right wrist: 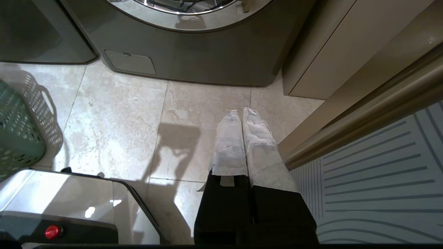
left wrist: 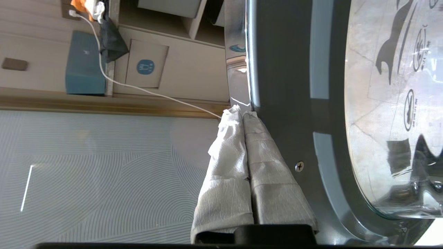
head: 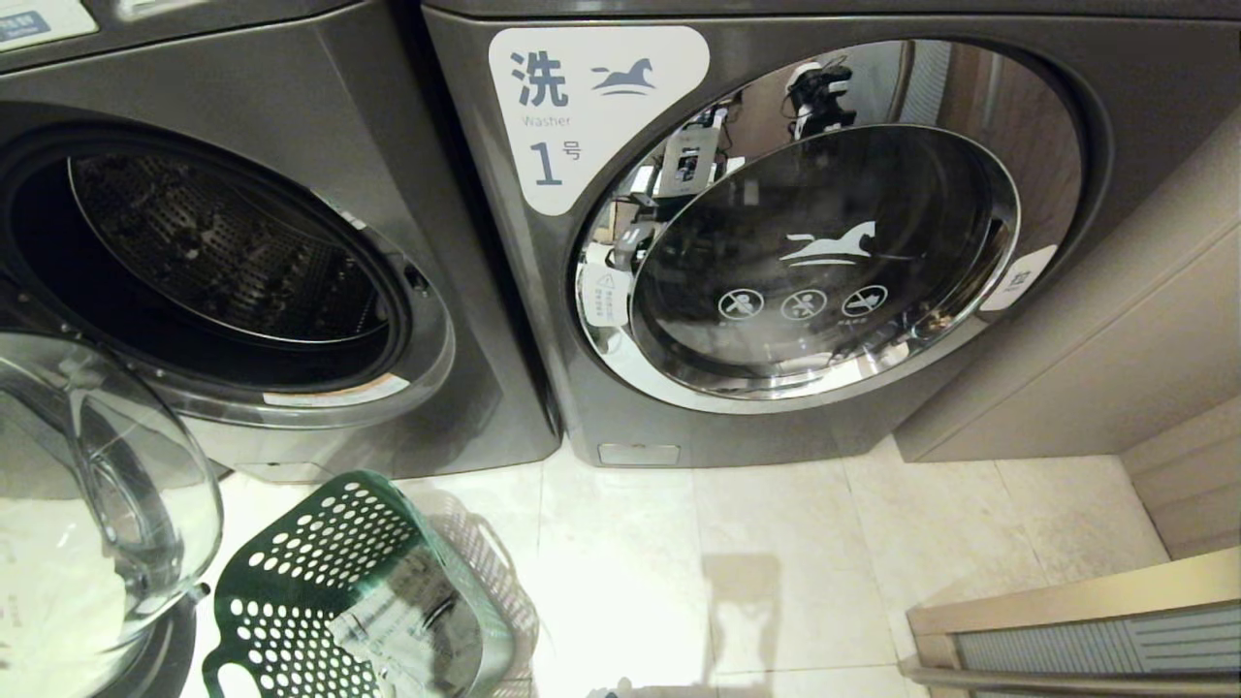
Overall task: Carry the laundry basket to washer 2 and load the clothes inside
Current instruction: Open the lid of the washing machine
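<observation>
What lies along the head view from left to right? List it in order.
open glass washer door → open washer drum → the laundry basket → closed washer labelled 1 → beige cabinet side

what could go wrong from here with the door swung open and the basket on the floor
1. The left gripper, shut, has its tips at the chrome edge of the open door; a push could slip off or scrape it.
2. The laundry basket sits tilted right beside that door, which could knock it.
3. The basket shows a piece of clothing in it; check the drum.
</observation>
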`<state>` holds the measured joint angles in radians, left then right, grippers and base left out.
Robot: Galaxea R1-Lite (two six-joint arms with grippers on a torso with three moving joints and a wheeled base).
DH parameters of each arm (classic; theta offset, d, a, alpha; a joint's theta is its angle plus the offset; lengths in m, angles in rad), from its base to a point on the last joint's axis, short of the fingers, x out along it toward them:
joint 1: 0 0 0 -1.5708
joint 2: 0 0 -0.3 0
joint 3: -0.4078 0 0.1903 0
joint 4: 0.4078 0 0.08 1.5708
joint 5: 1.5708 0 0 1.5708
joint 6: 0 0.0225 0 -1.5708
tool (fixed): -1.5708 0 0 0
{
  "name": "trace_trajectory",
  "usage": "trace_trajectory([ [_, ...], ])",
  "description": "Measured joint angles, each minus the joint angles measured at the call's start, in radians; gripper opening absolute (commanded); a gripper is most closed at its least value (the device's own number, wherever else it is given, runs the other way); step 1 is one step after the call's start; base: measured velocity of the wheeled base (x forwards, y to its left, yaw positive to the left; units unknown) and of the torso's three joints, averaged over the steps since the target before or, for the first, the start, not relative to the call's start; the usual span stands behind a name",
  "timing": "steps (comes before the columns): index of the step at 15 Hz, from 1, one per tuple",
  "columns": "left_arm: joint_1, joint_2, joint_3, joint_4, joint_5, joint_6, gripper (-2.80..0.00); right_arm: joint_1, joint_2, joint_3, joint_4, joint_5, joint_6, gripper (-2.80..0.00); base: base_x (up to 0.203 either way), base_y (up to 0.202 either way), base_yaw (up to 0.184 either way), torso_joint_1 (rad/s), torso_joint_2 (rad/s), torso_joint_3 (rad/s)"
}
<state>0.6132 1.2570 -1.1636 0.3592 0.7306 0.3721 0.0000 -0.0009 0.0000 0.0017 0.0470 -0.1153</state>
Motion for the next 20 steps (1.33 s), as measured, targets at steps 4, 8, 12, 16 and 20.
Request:
trace_trajectory([
  [4, 0.005, 0.025, -0.018, -0.006, -0.005, -0.001, -2.80, -0.001, 0.000, 0.000, 0.000, 0.000, 0.000, -2.80, 0.000, 0.000, 0.000, 0.000, 0.00, 0.000],
  [8, 0.003, 0.032, -0.040, -0.082, -0.031, 0.005, -2.80, -0.001, 0.000, 0.000, 0.000, 0.000, 0.000, -2.80, 0.000, 0.000, 0.000, 0.000, 0.00, 0.000],
  [12, -0.008, 0.025, -0.041, -0.260, -0.053, 0.089, -2.80, 0.000, 0.000, 0.000, 0.000, 0.000, 0.000, -2.80, 0.000, 0.000, 0.000, 0.000, 0.00, 0.000],
  [16, -0.015, 0.020, 0.005, -0.192, -0.085, 0.070, -2.80, -0.001, 0.000, 0.000, 0.000, 0.000, 0.000, -2.80, 0.000, 0.000, 0.000, 0.000, 0.00, 0.000],
  [20, -0.014, 0.020, 0.009, -0.093, -0.132, 0.009, -2.80, -0.001, 0.000, 0.000, 0.000, 0.000, 0.000, -2.80, 0.000, 0.000, 0.000, 0.000, 0.00, 0.000],
])
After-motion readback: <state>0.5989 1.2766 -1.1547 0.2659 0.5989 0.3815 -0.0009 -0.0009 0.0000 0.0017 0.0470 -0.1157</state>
